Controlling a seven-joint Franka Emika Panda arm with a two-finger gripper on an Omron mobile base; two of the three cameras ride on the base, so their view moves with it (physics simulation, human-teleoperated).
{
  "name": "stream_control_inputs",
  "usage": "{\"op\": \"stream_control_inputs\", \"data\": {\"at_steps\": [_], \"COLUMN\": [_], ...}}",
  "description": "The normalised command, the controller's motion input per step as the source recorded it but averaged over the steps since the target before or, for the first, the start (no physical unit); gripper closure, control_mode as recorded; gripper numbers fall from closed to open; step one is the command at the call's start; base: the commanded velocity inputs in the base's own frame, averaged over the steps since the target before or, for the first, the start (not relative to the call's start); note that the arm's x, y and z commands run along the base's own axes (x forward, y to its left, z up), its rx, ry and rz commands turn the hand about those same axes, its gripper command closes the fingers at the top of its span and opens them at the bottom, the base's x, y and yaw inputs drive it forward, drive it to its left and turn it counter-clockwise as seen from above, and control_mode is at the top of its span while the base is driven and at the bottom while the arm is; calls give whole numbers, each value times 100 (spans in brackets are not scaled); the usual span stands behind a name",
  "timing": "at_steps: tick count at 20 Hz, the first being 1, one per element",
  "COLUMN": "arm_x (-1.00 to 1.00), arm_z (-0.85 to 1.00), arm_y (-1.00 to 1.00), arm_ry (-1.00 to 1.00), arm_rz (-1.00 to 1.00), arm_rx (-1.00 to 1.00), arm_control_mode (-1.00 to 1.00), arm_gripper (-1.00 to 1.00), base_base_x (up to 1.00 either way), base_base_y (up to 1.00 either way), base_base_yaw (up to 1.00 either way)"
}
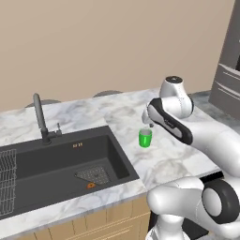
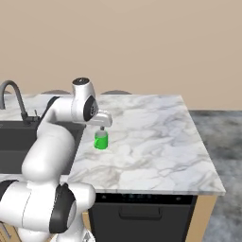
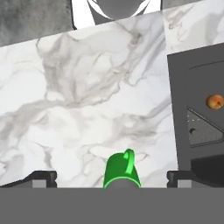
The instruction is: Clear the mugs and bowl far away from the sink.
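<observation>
A bright green mug (image 1: pixel 145 138) stands upright on the marble counter (image 1: pixel 173 159), a little to the right of the black sink (image 1: pixel 51 161). My gripper (image 1: pixel 149 125) hangs just above the mug's rim, pointing down, and is open. In the hand view the mug (image 3: pixel 123 171) sits between the two dark fingertips (image 3: pixel 43 177), which stand wide apart and clear of it, with its handle pointing toward the camera. From the right base view the gripper (image 2: pixel 100 128) sits directly over the mug (image 2: pixel 100 141). The bowl is out of view.
The sink has a curved faucet (image 1: pixel 41 117) at its back, a wire rack (image 1: pixel 5 178) at the left and a drain strainer (image 1: pixel 93 174) with a small orange item (image 3: pixel 214 101) beside it. The marble counter (image 2: pixel 156 137) stretches right to its edge.
</observation>
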Motion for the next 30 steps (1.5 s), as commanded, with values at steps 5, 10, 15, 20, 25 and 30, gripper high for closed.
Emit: {"op": "stream_control_inputs", "data": {"at_steps": [5, 10, 15, 20, 25, 30], "arm_x": [5, 11, 11, 1, 0, 0], "arm_z": [-21, -31, -25, -28, -26, -25], "arm_y": [4, 19, 19, 8, 0, 0], "arm_ry": [0, 1, 0, 0, 0, 0], "arm_rz": [-1, 0, 0, -3, -7, -9], "arm_rx": [4, 0, 0, 0, 0, 0], "arm_control_mode": [-100, -100, -100, -100, -100, -100], "arm_gripper": [-100, -100, -100, -100, -100, -100], "base_base_x": [0, 0, 0, 0, 0, 0], "base_base_y": [0, 0, 0, 0, 0, 0], "base_base_yaw": [0, 0, 0, 0, 0, 0]}}
